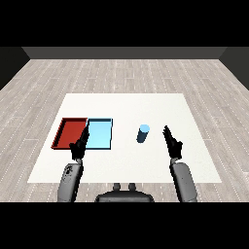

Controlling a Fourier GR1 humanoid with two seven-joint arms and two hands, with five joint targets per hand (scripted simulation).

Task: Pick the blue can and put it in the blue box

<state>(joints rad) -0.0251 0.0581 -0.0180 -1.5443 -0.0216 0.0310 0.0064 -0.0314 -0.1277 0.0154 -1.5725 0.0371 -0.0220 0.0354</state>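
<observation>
A blue can (143, 133) stands upright on the white table, right of the two trays. The light blue tray (99, 134) lies left of the can, with the red tray (69, 133) beside it on its left. My right hand (172, 142) is raised to the right of the can, fingers straight, a short gap away from it. My left hand (79, 145) hovers over the near edge where the red and blue trays meet, fingers straight and holding nothing.
The white table (126, 107) stretches beyond the trays and the can to its far edge. Wooden floor surrounds the table on all sides.
</observation>
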